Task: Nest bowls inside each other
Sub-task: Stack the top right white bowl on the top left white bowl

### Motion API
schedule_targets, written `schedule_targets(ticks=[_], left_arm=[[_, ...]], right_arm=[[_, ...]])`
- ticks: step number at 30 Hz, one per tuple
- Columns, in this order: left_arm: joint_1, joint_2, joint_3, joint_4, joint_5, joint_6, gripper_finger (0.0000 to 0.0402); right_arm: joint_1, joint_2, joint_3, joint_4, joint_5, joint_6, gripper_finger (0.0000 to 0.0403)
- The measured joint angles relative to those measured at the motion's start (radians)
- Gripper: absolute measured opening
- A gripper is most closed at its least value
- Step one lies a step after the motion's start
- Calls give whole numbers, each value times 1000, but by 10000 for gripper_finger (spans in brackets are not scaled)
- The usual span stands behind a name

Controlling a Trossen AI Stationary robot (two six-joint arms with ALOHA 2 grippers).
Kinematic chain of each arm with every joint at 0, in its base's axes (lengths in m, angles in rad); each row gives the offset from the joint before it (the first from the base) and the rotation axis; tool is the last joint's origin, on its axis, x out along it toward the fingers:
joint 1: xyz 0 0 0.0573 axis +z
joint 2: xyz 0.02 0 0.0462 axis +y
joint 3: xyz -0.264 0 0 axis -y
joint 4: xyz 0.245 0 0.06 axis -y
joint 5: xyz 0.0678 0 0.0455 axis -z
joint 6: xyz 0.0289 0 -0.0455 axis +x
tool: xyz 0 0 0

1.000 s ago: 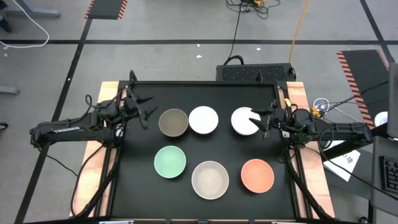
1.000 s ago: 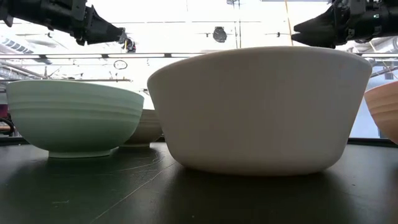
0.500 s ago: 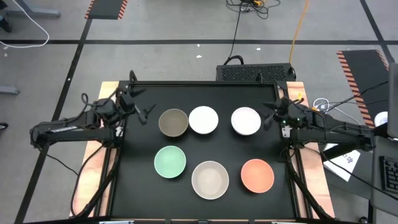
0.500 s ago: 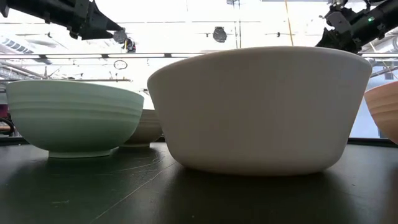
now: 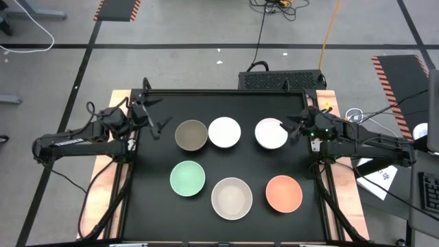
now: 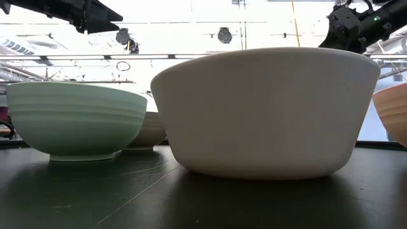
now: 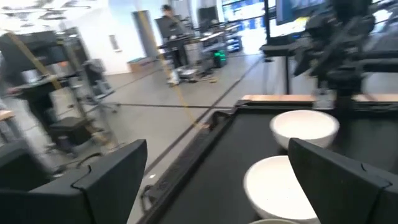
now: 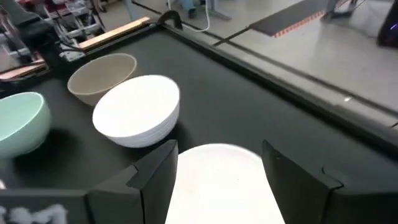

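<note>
Nearest the low camera: cream bowl (image 5: 232, 197), front row centre, with mint bowl (image 5: 187, 178) to its left and salmon bowl (image 5: 283, 193) to its right. All three sit apart on the black mat (image 5: 151, 206).

Back row: grey-brown bowl (image 5: 191, 135) touching or just beside a white bowl (image 5: 224, 132); second white bowl (image 5: 271, 134) stands a little apart to the right. Six bowls, none nested yet.

Left gripper (image 5: 156, 121) hangs above the mat just left of the grey-brown bowl, fingers spread wide, empty. Right gripper (image 5: 295, 129) sits at the right edge of the second white bowl, fingers also apart, holding nothing; its wrist view shows that bowl's rim between the fingers.

Step in hand, as judged: first pick. Best approach looks like a pinch over one rim wall, one finger inside and one outside, then a straight lift before carrying across. Glazed walls likely slip, so grip deep.

In the way: the two close back-row bowls leave little finger room between them. Beyond the table: a black box (image 5: 281, 79), floor cables, striped tape.
</note>
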Motion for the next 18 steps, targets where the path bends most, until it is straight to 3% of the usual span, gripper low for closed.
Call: schedule_targets(ticks=[6,15,18], left_arm=[[0,0,0,-23,29,-42,392],[0,0,0,-44,5,-52,392],[0,0,0,-46,4,-55,392]], right_arm=[[-27,75,0,-62,-26,-15,224],[-209,260,152,-317,-28,32,224],[-256,306,175,-367,-72,37,224]])
